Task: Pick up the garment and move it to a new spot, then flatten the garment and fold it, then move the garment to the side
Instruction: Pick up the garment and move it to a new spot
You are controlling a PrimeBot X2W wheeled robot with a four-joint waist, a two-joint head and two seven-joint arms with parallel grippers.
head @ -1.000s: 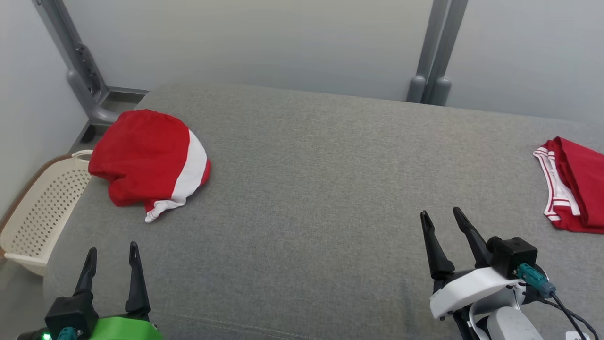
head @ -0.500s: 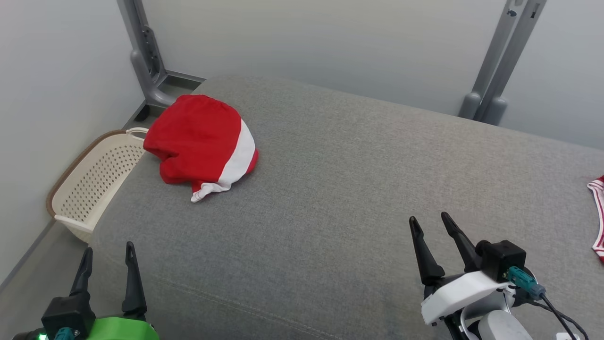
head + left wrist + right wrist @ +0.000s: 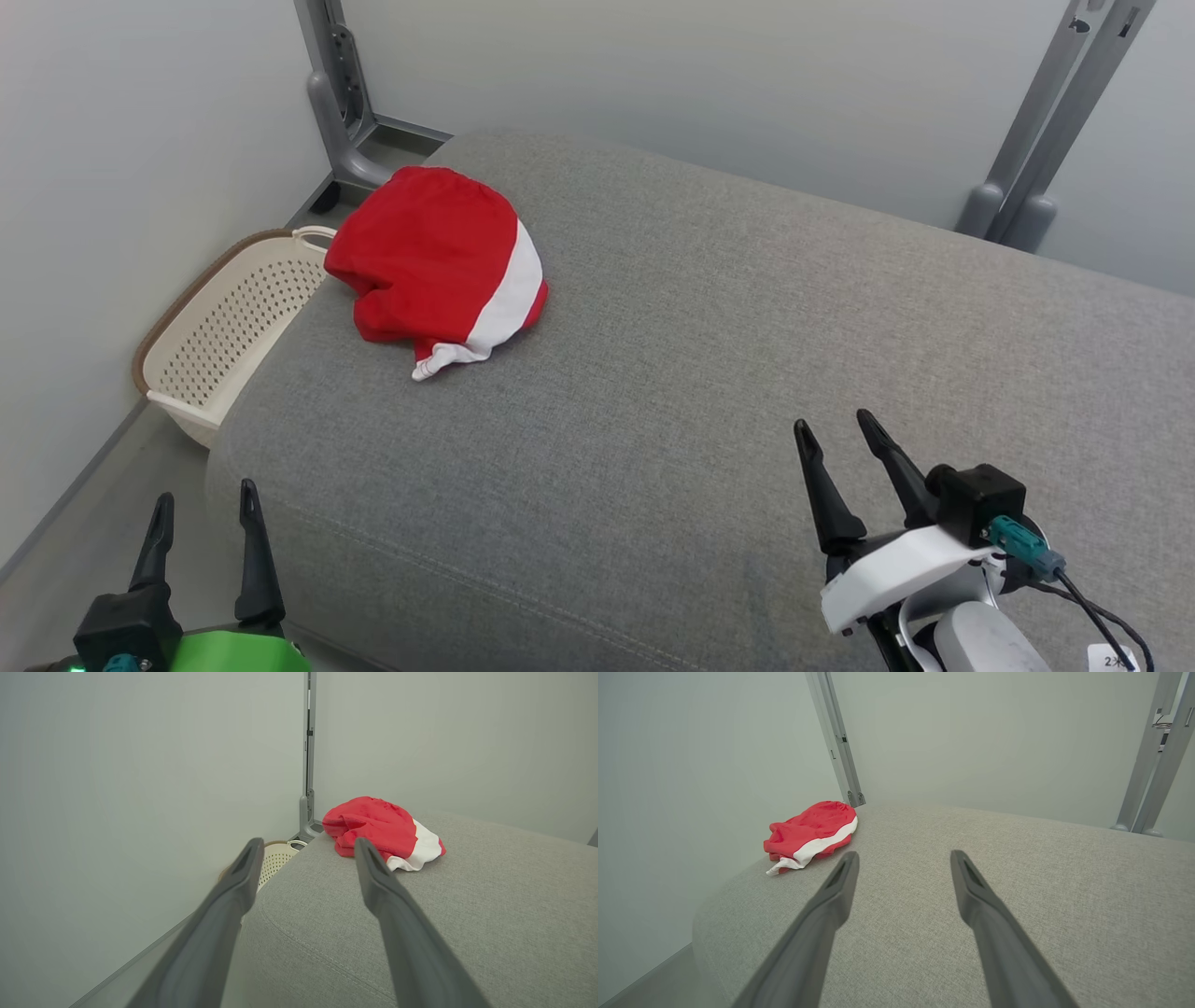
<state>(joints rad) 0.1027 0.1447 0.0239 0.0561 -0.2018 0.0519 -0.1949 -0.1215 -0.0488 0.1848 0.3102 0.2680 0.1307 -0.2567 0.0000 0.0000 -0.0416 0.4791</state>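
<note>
Cloth lay bunched at the far left corner of the couch [image 3: 672, 392] in the head view: a red garment [image 3: 439, 257] with a white band, just beside a basket [image 3: 219, 327] on the floor. The left gripper [image 3: 205, 495] and right gripper [image 3: 832, 420] hovered near, jaws wide and empty, well apart from it.

From the left wrist, the garment [image 3: 376, 828] sat ahead, slightly right of the spread jaws.

From the right wrist, it lay far left. It looked light, soft and limp; I would pinch the white hem tail or a raised red fold.
</note>
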